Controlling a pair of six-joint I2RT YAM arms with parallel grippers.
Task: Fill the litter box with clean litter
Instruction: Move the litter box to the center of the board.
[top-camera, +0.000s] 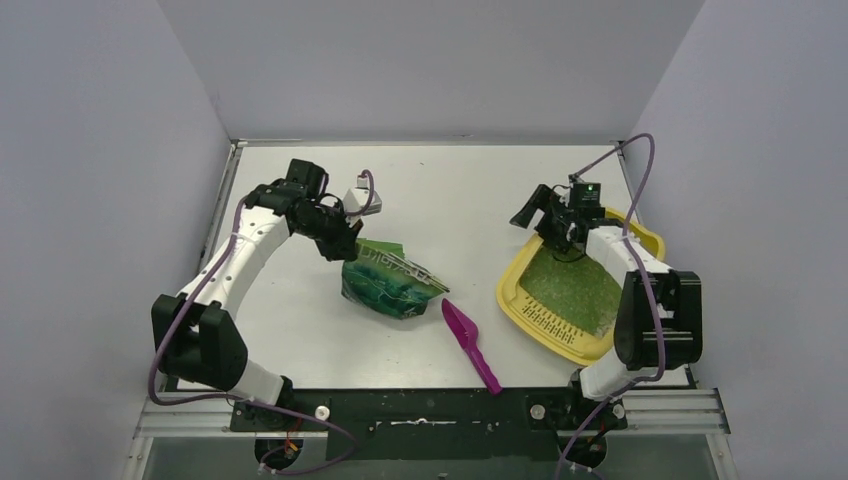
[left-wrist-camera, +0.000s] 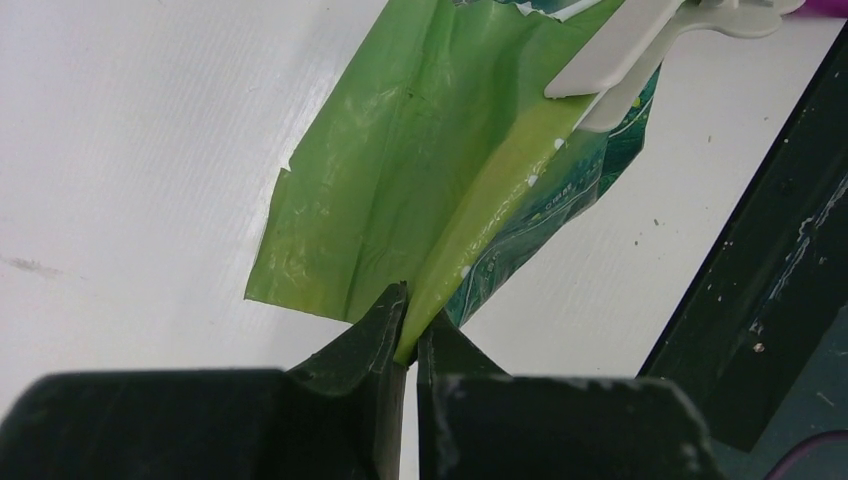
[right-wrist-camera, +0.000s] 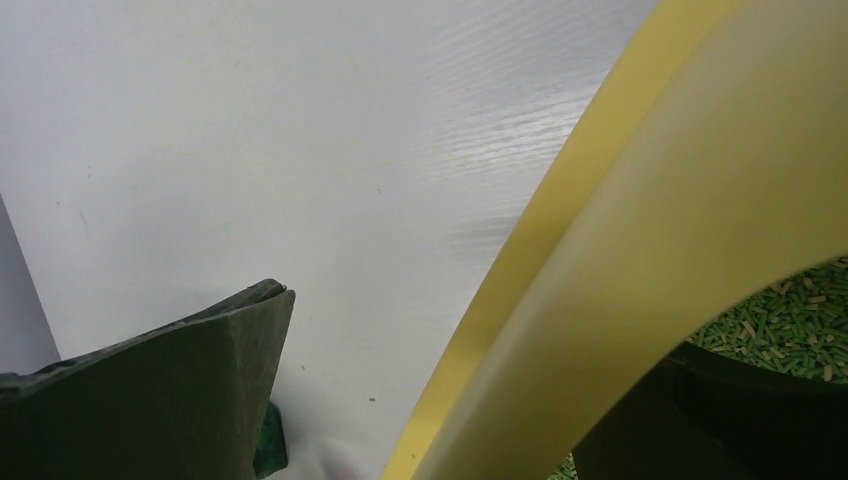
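The pale yellow litter box (top-camera: 512, 290) lies at the right of the table, tilted, with its grate strip toward the near edge. Light-green clean litter (top-camera: 575, 285) covers its floor and shows in the right wrist view (right-wrist-camera: 800, 320). My right gripper (top-camera: 553, 222) is open at the box's far left corner. Its jaws straddle the rim (right-wrist-camera: 650, 250), one finger (right-wrist-camera: 200, 390) outside and the other inside. My left gripper (top-camera: 343, 243) is shut on the edge of the glossy green bag (top-camera: 390, 282), which lies on the table mid-left. The pinched fold shows in the left wrist view (left-wrist-camera: 440, 200).
A magenta scoop (top-camera: 470, 345) lies between the bag and the litter box, handle toward the near edge. A white clip (left-wrist-camera: 640, 50) sits on the bag. Grey walls enclose the table on three sides. A black frame rail (left-wrist-camera: 780, 250) runs along the near edge.
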